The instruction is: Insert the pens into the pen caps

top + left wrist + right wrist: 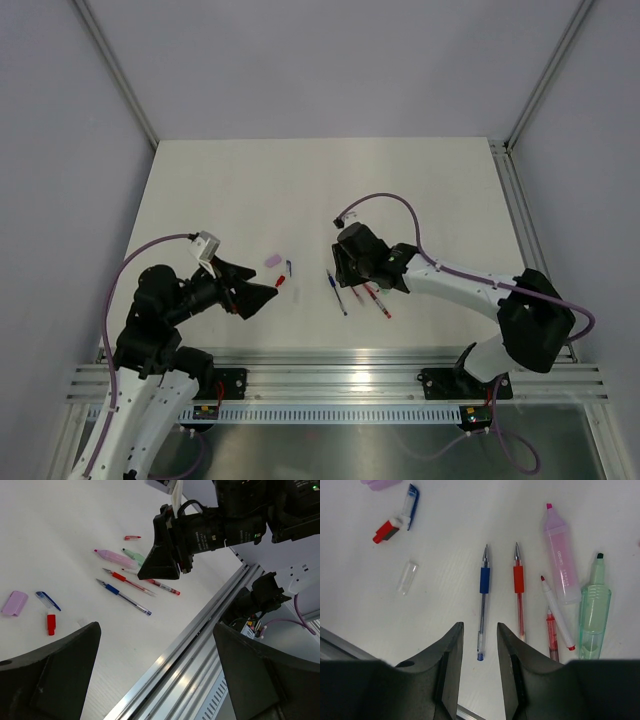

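Several pens lie side by side on the white table: a blue pen (482, 602), a red pen (519, 592), a thin red-tipped pen (558, 615), a pink highlighter (560, 562) and a pale green one (594, 615). My right gripper (479, 626) hovers open above and just right of the blue pen's (336, 291) tip half, its jaws apart, without touching it. The pen caps lie to the left: red (386, 530), blue (411, 499), clear (407, 577) and pink (14, 603). My left gripper (262, 283) is wide open and holds nothing, just left of the red cap (280, 283).
The aluminium rail (200, 645) runs along the table's near edge, close below the left gripper. A small red cap (132, 537) lies beyond the highlighters. Grey walls enclose the table (320, 190) on three sides.
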### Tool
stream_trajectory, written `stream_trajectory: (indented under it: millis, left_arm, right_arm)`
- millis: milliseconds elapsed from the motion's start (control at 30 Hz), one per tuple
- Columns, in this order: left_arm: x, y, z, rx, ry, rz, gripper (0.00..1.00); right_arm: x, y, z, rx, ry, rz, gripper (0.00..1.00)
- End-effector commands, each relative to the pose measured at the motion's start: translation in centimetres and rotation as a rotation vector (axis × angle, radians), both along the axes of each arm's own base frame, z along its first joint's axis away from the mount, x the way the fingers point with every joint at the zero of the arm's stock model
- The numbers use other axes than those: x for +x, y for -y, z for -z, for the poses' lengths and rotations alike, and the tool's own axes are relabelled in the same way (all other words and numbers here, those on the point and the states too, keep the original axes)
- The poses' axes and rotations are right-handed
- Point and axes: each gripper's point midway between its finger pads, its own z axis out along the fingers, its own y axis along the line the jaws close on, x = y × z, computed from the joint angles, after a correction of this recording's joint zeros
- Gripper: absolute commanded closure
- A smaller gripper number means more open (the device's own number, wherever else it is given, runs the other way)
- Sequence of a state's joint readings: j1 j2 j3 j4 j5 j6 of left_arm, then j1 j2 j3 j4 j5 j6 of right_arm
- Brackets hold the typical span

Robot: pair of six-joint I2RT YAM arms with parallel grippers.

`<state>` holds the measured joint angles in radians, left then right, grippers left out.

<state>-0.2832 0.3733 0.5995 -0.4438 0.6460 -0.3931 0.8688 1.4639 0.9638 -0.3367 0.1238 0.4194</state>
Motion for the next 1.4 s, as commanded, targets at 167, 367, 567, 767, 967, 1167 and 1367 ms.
stream_trajectory:
  millis: [167,367,567,767,967,1167,1367]
  left_arm:
    - [0.8,-0.4,-0.5,-0.002,0.026,-0.049,0.01]
    - [0.8,-0.4,-0.4,-0.001,0.022,-0.047,0.02]
    - [0.9,-0.4,-0.5,-0.001,0.025,-0.052,0.02]
    - [0.9,-0.4,-0.4,0.000,0.022,-0.052,0.04]
    - [0.9,-0.4,-0.4,-0.001,0.023,-0.052,0.06]
    - [0.8,-0.4,-0.4,-0.003,0.026,-0.046,0.11]
    - [0.8,-0.2,-0.3,-0.004,0.014,-0.033,0.17]
  right_arm:
    - [1.6,-1.5,2.1,-0.096,-0.001,0.036,0.61]
    - [2.0,-2.6,4.2,-0.144,-0.022,0.030,0.61]
    - [3.0,-3.0,5.4,-0.185,-0.021,0.038,0.61]
    - [3.3,-3.4,6.7,-0.206,-0.038,0.034,0.62]
    - [3.3,-3.3,8.4,-0.239,-0.063,0.039,0.68]
    - [3.1,-3.0,8.6,-0.247,-0.069,0.051,0.95]
    - [4.7,-4.0,1.2,-0.087,0.075,0.093,1.00]
